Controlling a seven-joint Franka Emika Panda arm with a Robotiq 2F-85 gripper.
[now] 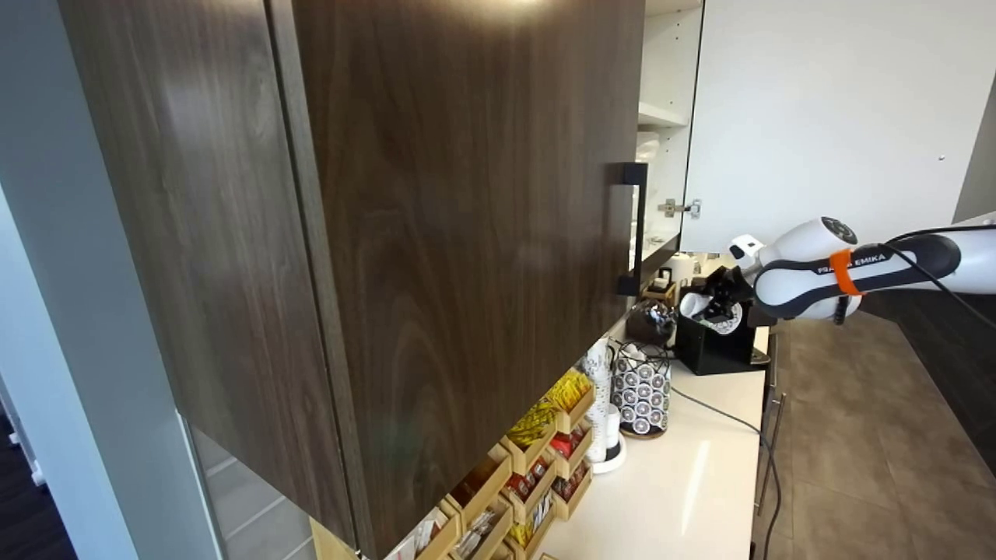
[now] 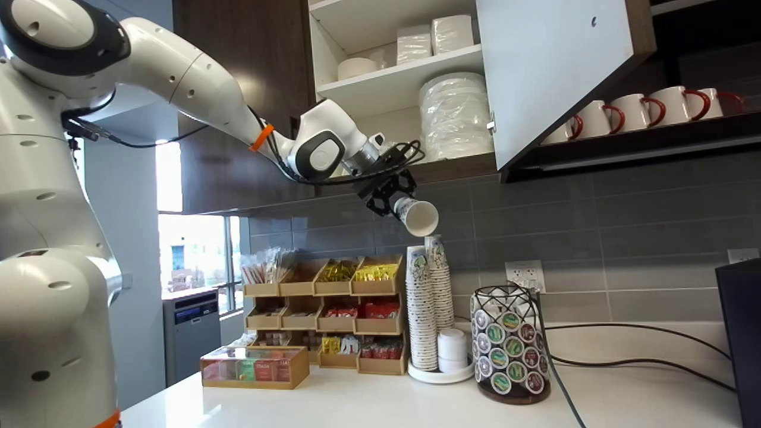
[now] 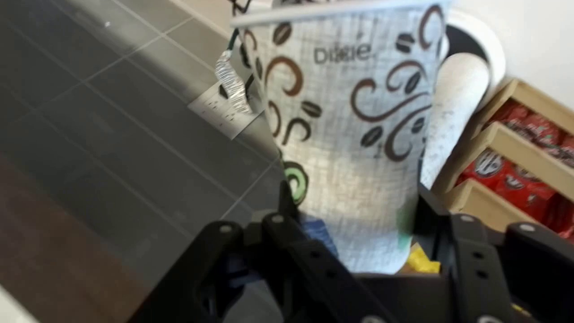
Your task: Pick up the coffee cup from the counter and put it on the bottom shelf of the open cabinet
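The coffee cup is a white paper cup with brown swirls, also large in the wrist view. My gripper is shut on its lower part, a finger on each side. In an exterior view the gripper holds it tilted in the air, mouth down toward the camera. It appears just below the open cabinet's lower edge and well above the white counter. The bottom shelf shows as a thin pale sliver in an exterior view, behind a brown door with a dark handle.
A cabinet door stands open. Wrapped plates fill the right of the lower compartment. Below are stacked paper cups, a pod holder and wooden snack bins. Red-handled mugs stand on a side shelf. A black box is on the counter.
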